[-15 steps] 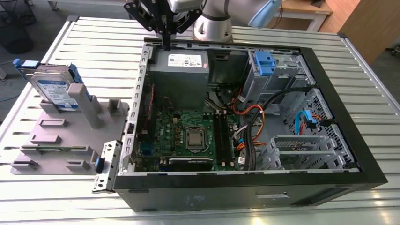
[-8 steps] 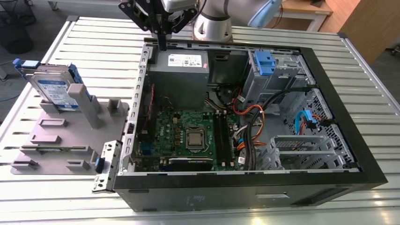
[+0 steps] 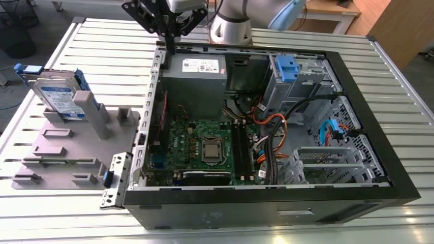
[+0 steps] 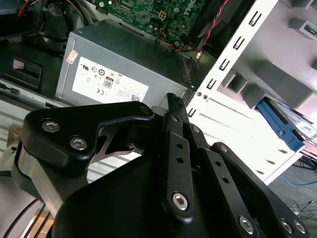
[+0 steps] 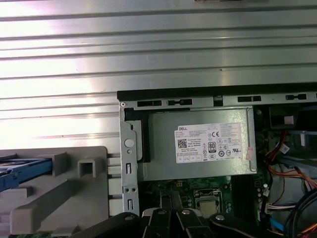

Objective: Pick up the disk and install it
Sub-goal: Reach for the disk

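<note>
My claw (image 3: 166,47) hangs closed and empty over a corner of the computer case (image 3: 271,211). Just below it lies the grey power supply (image 3: 196,81), its white printed sticker (image 3: 200,65) facing up. Well off beside me, outside the case, the disk (image 3: 58,99) with its white-and-blue label stands in a grey holder (image 3: 61,157).

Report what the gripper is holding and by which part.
Nothing. The gripper is empty above the case; the disk sits apart in the grey stand.

The arm (image 3: 230,23) holds its black tool (image 3: 166,46) pointing straight down, fingers (image 4: 172,106) pressed together.
</note>
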`<state>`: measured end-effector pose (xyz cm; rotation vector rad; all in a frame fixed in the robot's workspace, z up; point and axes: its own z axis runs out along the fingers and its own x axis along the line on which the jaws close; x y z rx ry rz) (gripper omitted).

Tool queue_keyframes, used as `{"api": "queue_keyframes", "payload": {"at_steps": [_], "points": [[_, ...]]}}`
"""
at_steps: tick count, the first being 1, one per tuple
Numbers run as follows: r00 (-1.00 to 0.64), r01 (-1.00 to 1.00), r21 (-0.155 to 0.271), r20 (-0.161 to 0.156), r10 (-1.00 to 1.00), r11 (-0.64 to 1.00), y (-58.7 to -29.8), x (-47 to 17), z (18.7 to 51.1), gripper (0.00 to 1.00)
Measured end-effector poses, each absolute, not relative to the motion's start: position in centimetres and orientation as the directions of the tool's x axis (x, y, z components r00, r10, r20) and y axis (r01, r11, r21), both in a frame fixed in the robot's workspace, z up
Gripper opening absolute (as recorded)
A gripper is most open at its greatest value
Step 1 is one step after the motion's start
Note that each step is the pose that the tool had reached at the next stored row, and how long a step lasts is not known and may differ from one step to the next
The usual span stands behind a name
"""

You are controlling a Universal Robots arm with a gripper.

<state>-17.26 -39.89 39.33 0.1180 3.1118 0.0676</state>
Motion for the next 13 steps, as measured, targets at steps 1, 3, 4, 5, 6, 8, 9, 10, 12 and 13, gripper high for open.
{"api": "queue_keyframes", "payload": {"at_steps": [1, 3, 4, 5, 6, 8, 9, 10, 12, 13], "points": [[-0.997, 0.075, 0.044, -0.025, 0.076, 0.996, -39.9, -17.4, 39.3, 0.11], [-0.997, 0.075, 0.044, -0.025, 0.076, 0.996, -39.9, -17.7, 39.3, 0.11], [-0.997, 0.075, 0.044, -0.025, 0.076, 0.996, -39.9, -17.8, 39.3, 0.11], [-0.997, 0.075, 0.044, -0.025, 0.076, 0.996, -39.9, -17.9, 39.3, 0.11], [-0.997, 0.075, 0.044, -0.025, 0.076, 0.996, -39.9, -18.1, 39.3, 0.11], [-0.997, 0.075, 0.044, -0.025, 0.076, 0.996, -39.9, -18.4, 39.3, 0.11], [-0.997, 0.075, 0.044, -0.025, 0.076, 0.996, -39.9, -18.6, 39.3, 0.11], [-0.997, 0.075, 0.044, -0.025, 0.076, 0.996, -39.9, -18.7, 39.3, 0.11], [-0.997, 0.075, 0.044, -0.025, 0.076, 0.996, -39.9, -19.1, 39.3, 0.11], [-0.997, 0.075, 0.044, -0.025, 0.076, 0.996, -39.9, -19.3, 39.3, 0.11]]}}
